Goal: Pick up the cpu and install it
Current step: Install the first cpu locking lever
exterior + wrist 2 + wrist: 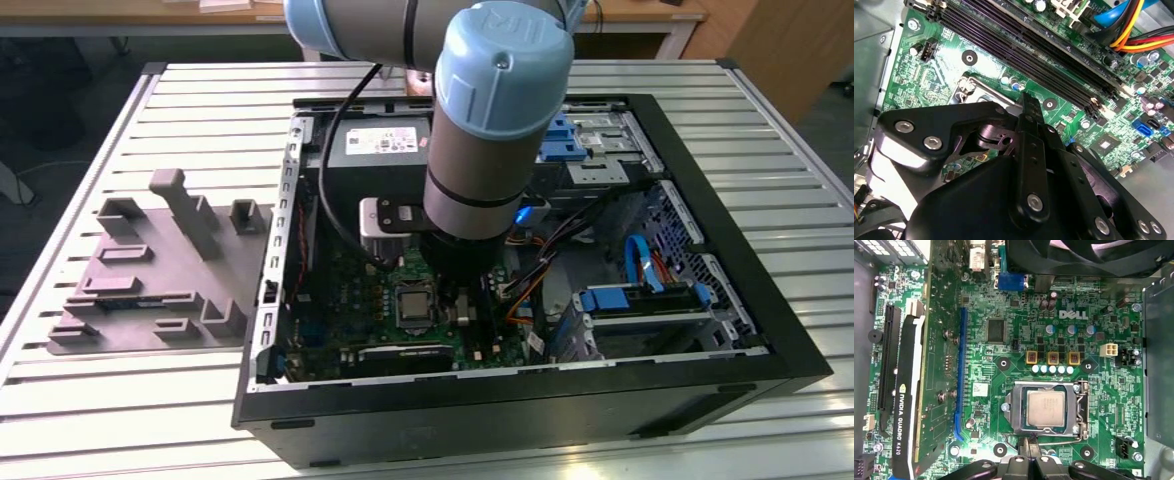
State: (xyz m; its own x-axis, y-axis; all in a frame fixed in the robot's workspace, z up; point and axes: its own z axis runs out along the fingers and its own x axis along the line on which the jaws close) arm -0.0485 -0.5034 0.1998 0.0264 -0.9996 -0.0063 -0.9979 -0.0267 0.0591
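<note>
The cpu (1046, 409), a small silvery square chip, lies flat in the socket on the green motherboard (1004, 305), inside the metal frame (1080, 410). My gripper (1030, 444) hangs low inside the open computer case, just beside the socket's edge and clear of the chip. Its two fingers meet in the middle, shut, with nothing between them. In the second wrist view the black gripper body (1004, 200) covers most of the socket, and one finger (1030, 112) points down at the board. In the exterior view the arm (494, 130) reaches down next to the socket (411, 303).
A graphics card (906, 390) stands along one side of the board. Memory slots (1029, 55) and orange and blue cables (1129, 25) lie close to the gripper. A grey power supply (380, 150) and a blue drive cage (641, 300) sit in the case. A grey fixture (147, 270) rests on the table.
</note>
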